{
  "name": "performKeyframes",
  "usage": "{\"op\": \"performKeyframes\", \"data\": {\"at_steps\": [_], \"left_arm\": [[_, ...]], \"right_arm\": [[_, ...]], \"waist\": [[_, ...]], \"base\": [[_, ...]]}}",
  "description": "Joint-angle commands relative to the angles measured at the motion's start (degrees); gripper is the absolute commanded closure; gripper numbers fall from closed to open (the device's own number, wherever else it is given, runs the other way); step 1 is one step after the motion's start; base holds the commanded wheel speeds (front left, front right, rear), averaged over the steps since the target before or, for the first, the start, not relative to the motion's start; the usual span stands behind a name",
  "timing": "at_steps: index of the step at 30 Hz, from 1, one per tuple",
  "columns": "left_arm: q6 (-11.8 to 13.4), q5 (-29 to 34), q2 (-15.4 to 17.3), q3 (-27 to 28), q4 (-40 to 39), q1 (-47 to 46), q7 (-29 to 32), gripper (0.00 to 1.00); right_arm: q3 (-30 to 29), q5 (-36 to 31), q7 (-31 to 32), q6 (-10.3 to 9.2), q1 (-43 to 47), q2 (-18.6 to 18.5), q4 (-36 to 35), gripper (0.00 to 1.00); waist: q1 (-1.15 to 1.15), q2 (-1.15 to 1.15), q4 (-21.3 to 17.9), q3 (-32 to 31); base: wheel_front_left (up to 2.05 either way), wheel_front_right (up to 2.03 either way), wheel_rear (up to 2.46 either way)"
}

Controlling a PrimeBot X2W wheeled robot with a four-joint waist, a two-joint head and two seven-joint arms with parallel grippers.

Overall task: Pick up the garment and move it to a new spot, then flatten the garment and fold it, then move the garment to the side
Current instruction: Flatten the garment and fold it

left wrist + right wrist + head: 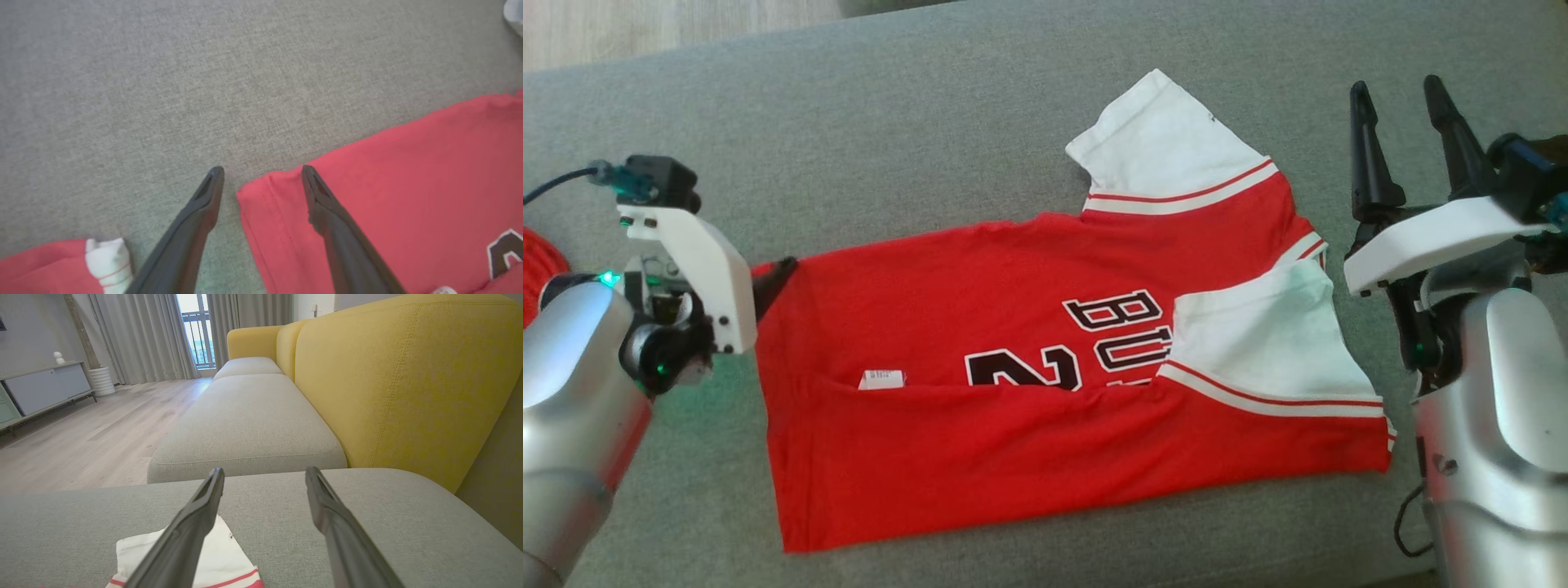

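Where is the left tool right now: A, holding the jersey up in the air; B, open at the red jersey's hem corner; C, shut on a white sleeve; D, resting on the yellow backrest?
B: the left tool stands open, one finger over the corner of the red jersey, the other over the grey cushion.

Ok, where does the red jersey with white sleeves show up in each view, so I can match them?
Head view: the red jersey with white sleeves is spread across the centre.
Left wrist view: lower right, its hem corner between the fingertips of the open left claw.
Right wrist view: bottom left, one white sleeve.
Shared landmark: the grey woven cushion under it.
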Motion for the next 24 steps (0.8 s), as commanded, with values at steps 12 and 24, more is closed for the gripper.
{"op": "performKeyframes", "data": {"at_steps": [12,24], "left_arm": [[0.09,-1.58,4.74,-1.11,-1.97,-1.29,1.24,0.0],[0.09,-2.97,5.0,-4.92,-3.29,-0.7,3.64,1.0]], "right_arm": [[1.76,0.74,-0.33,-0.04,-2.05,0.08,-1.77,0.0],[0.78,0.68,-0.32,-0.04,-2.09,-0.28,-2.19,0.0]], "waist": [[0.0,0.0,-0.67,0.61],[0.0,0.0,-0.95,0.88]], "base": [[0.0,0.0,0.0],[0.0,0.0,0.0]]}}
